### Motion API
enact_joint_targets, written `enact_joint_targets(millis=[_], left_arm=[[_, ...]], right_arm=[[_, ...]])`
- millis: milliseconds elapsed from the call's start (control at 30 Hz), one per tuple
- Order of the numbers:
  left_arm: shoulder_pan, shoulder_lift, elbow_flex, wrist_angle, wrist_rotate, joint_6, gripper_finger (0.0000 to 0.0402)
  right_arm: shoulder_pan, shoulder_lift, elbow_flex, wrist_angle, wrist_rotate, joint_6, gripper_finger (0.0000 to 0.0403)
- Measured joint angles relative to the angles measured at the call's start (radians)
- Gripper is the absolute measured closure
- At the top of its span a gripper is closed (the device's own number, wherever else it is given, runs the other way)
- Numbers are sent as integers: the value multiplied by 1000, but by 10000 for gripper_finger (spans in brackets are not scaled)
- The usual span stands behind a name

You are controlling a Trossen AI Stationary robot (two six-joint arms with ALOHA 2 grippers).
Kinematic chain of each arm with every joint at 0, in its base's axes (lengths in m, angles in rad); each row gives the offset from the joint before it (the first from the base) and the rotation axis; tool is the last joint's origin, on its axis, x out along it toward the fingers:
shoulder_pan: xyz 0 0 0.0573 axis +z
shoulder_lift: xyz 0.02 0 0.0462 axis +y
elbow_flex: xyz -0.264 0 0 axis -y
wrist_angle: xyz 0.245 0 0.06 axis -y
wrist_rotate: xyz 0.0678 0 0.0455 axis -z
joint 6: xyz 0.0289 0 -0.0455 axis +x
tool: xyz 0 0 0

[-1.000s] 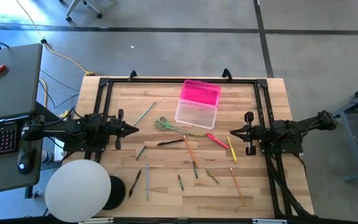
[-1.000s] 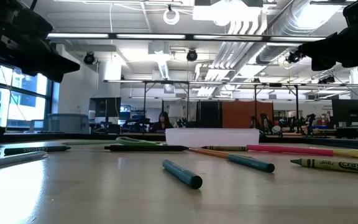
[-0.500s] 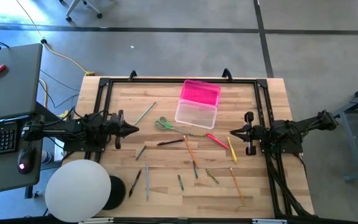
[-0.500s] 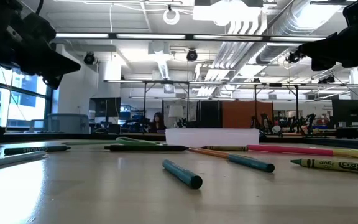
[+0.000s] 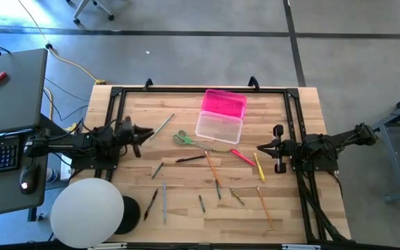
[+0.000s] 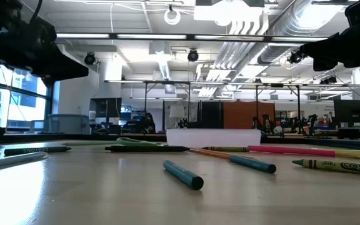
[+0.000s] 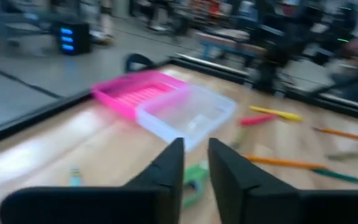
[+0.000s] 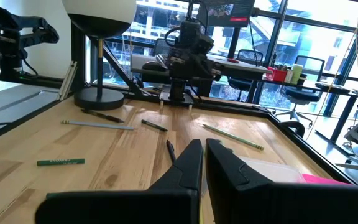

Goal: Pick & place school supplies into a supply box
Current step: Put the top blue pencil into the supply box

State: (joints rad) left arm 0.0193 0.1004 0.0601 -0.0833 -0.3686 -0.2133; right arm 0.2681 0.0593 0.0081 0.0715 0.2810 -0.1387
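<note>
1. Nearest the table's front edge lie the loose school supplies: an orange pencil (image 5: 264, 206), a grey pencil (image 5: 164, 202) and a short green crayon (image 5: 201, 203), none picked up yet.
2. Mid-table, the left gripper (image 5: 144, 132) hangs over the left side, fingers nearly together and holding nothing; the right gripper (image 5: 260, 148) waits at the right side, fingers also almost touching and empty.
3. Just beyond the left gripper's tips lie the green-handled scissors (image 5: 182, 138) and a thin green pencil (image 5: 162, 126), its long axis slanting far-right.
4. Farthest back sits the supply box (image 5: 221, 115), open, pink lid on the far side and clear base nearer, empty as far as I can see.
5. I judge the left arm the nearer one for the scissors, which lie to its right, toward the box.
</note>
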Motion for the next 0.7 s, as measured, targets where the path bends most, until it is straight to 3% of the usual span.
enact_joint_targets(millis=[200, 267, 400, 533, 700], left_arm=[[2, 106, -43, 175, -204, 23, 201], [16, 173, -43, 209, -246, 16, 184], [74, 322, -40, 353, -212, -3, 174], [167, 462, 40, 473, -168, 51, 180], [292, 630, 113, 472, -19, 10, 187]], right_arm=[[0, 0, 0, 0, 0, -7, 402], [0, 0, 0, 0, 3, -79, 402], [0, 0, 0, 0, 1, -198, 402], [0, 0, 0, 0, 1, -188, 402], [0, 0, 0, 9, 2, -230, 402]])
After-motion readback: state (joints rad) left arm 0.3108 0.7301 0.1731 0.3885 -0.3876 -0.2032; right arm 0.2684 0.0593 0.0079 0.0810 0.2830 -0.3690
